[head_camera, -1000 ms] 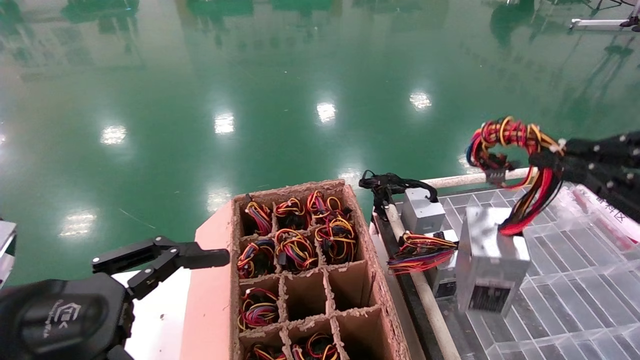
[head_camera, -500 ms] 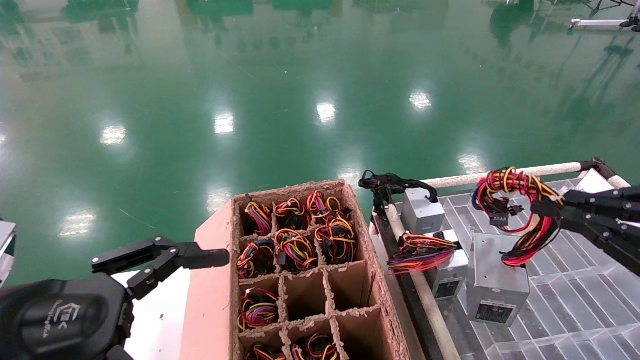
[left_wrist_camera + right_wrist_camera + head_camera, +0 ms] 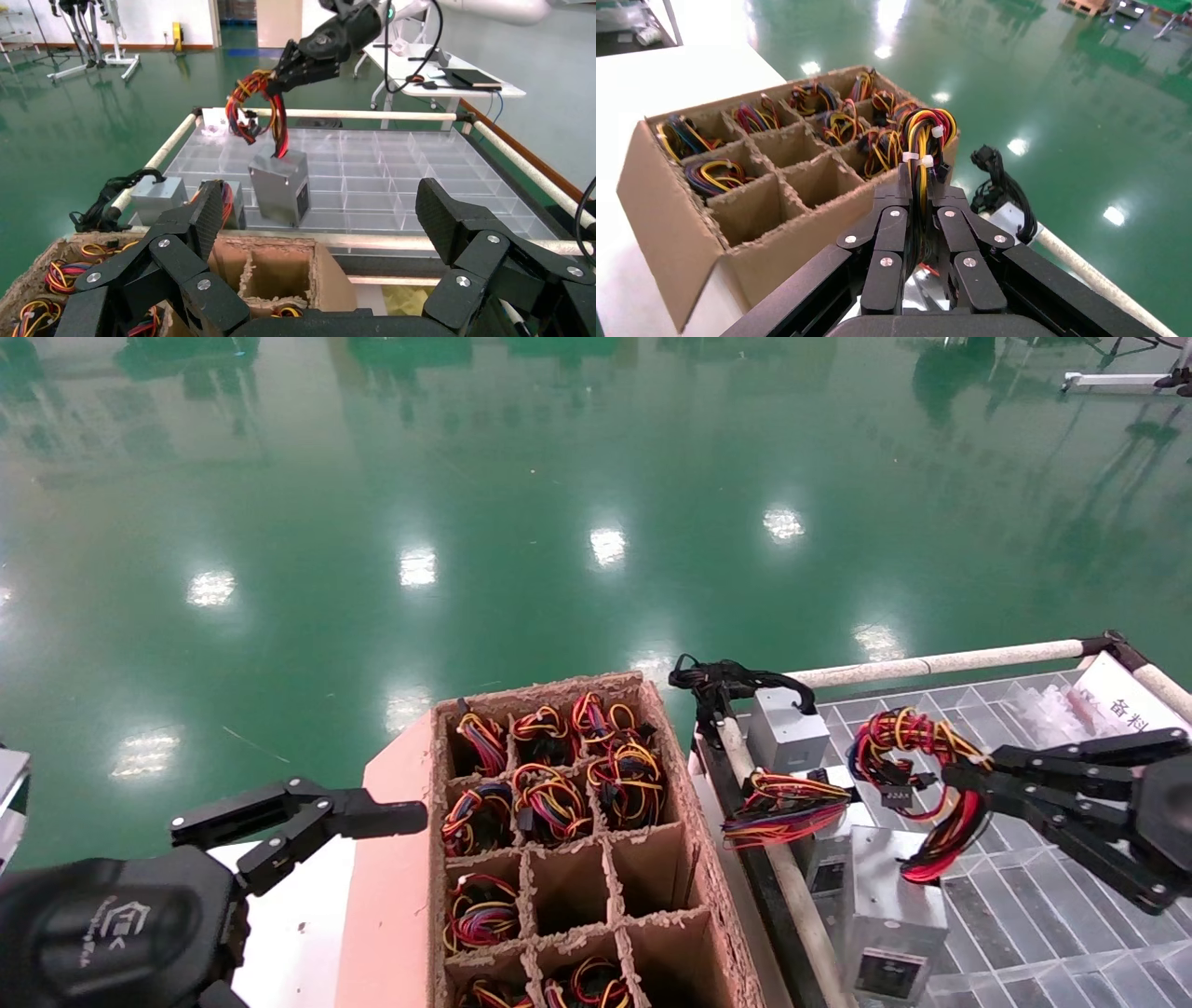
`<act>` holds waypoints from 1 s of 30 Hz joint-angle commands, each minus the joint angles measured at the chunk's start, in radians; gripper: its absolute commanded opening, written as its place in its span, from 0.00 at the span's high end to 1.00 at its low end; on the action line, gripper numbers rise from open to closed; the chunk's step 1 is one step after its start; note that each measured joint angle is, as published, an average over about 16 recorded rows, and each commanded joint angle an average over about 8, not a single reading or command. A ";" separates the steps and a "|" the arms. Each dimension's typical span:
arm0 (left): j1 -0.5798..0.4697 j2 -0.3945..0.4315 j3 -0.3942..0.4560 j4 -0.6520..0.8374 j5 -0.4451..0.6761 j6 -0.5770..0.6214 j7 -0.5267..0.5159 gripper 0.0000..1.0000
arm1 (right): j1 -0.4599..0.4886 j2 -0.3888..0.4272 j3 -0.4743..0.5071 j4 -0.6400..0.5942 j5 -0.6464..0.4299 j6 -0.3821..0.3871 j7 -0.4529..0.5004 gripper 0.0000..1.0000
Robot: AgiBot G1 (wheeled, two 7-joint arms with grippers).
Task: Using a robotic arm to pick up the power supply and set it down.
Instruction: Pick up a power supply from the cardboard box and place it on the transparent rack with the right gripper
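Note:
The power supply (image 3: 889, 905) is a silver-grey metal box hanging upright from its looped red, yellow and black wire bundle (image 3: 908, 747). My right gripper (image 3: 959, 782) is shut on that bundle, which runs up between its fingers in the right wrist view (image 3: 919, 189). The box is low over the clear compartment tray (image 3: 1052, 915); whether it touches the tray I cannot tell. From the left wrist, the power supply (image 3: 281, 186) hangs under the right gripper (image 3: 281, 74). My left gripper (image 3: 298, 817) stays parked at the near left, open and holding nothing (image 3: 323, 217).
A cardboard divider box (image 3: 689, 859) with several wire bundles in its cells stands left of the tray. A second grey unit (image 3: 833, 864) with coloured wires and a small grey cube (image 3: 787, 728) with a black cable (image 3: 722, 677) sit at the tray's left edge. A white rail (image 3: 931, 665) borders the tray.
My right gripper has come down and toward me with the wire bundle, and the power supply has dropped from above the tray to low among its compartments. The left arm has not moved.

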 commanded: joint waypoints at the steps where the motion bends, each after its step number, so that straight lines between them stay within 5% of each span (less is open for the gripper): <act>1: 0.000 0.000 0.000 0.000 0.000 0.000 0.000 0.00 | 0.014 -0.015 -0.010 -0.014 -0.019 0.000 0.000 1.00; 30: 0.000 0.000 0.000 0.000 0.000 0.000 0.000 0.00 | 0.196 -0.155 -0.107 -0.236 -0.194 -0.088 -0.041 1.00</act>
